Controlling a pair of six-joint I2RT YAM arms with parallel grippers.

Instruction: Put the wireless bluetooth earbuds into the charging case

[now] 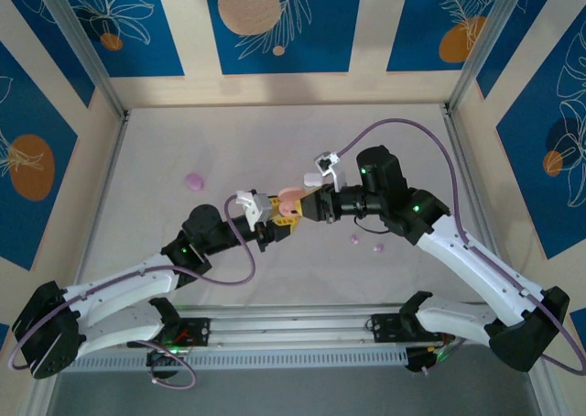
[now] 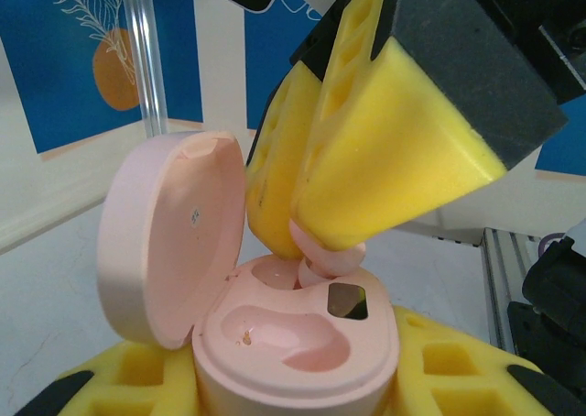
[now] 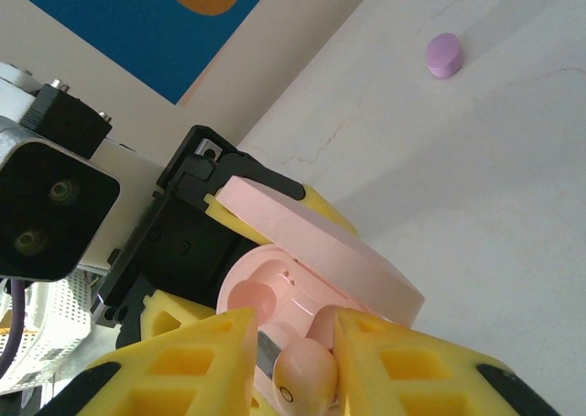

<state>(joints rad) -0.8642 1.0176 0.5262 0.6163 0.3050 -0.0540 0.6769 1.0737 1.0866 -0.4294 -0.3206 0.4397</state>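
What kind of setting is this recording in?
Probably a purpose-built robot test cell, not a home: aluminium frame posts and printed blue leaf-pattern panels wall in a white table, with left arm and right arm bolted to a rail.

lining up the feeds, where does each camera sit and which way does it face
Top external: above and behind, looking down at the table; both arms, left pincer meeting right pincer.
Left wrist: along its own fingers at the held open pink case.
Right wrist: past its fingers at the pinched earbud.
Wrist views share case and earbud.
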